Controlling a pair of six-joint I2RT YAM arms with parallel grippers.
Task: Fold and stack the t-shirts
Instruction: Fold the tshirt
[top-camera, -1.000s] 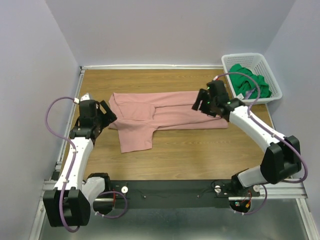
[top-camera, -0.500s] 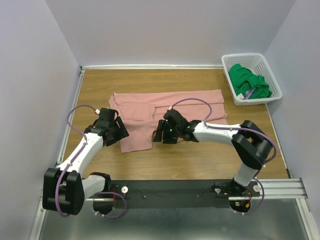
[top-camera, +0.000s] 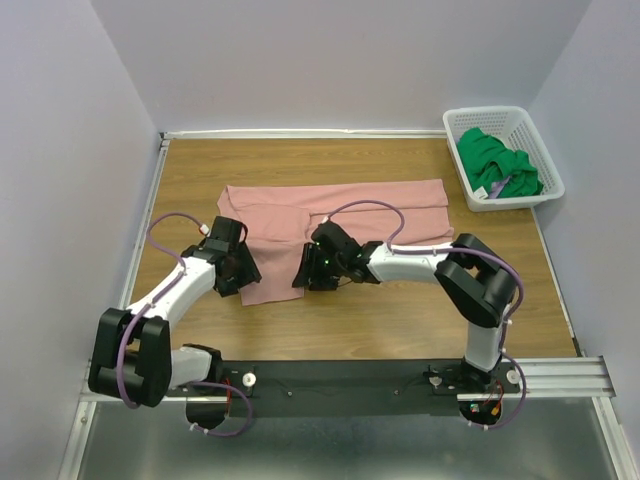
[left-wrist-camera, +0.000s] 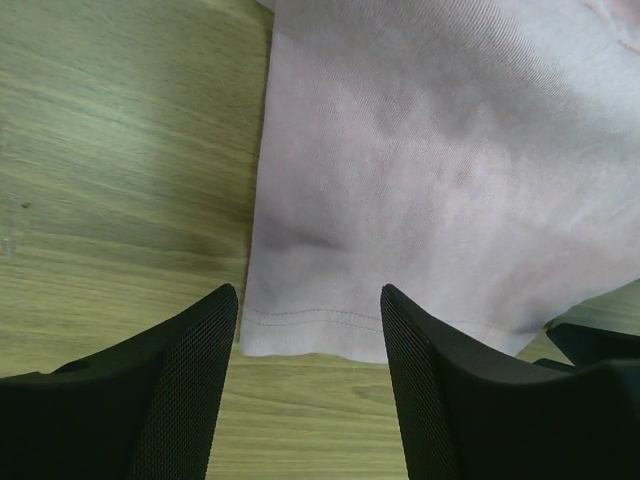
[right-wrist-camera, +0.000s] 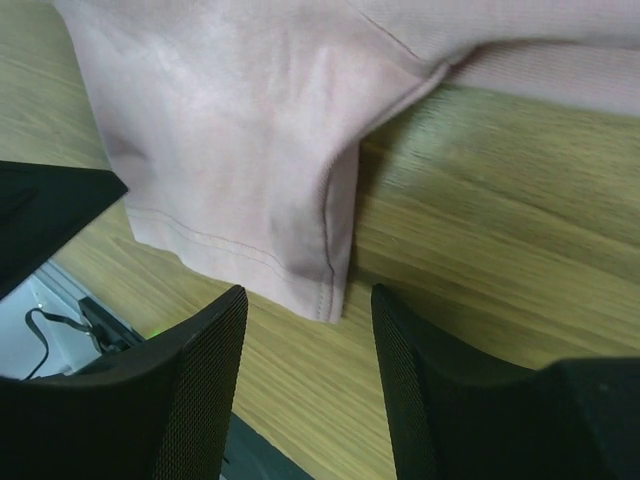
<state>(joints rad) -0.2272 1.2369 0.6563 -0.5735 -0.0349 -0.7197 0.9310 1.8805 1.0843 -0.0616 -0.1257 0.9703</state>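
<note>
**Top external view.** The pink t-shirt (top-camera: 420, 200) lies flat across the middle of the wooden counter (top-camera: 400, 310), with one narrower panel reaching toward the near edge. The left gripper (top-camera: 243, 272) sits at the left corner of that panel and the right gripper (top-camera: 305, 272) at its right corner. The right arm's purple cable (top-camera: 365, 204) arcs over the shirt body. The green t-shirt (top-camera: 490, 160) is bundled inside the white lattice basket (top-camera: 485, 110) at the far right corner, well apart from both grippers. Pale walls (top-camera: 60, 150) enclose the counter on three sides.

**Left wrist view.** The left gripper (left-wrist-camera: 308, 300) is released. Its jaws stand apart on either side of the stitched hem of the pink t-shirt (left-wrist-camera: 440, 150), and no cloth is pinched. Bare counter (left-wrist-camera: 120, 130) lies to the left of the cloth edge. A black part intrudes at the lower right.

**Right wrist view.** The right gripper (right-wrist-camera: 310, 295) is also released, its jaws straddling the hem corner of the pink t-shirt (right-wrist-camera: 230, 130). Bare counter (right-wrist-camera: 500, 200) lies to the right. A black part blocks the left edge.
</note>
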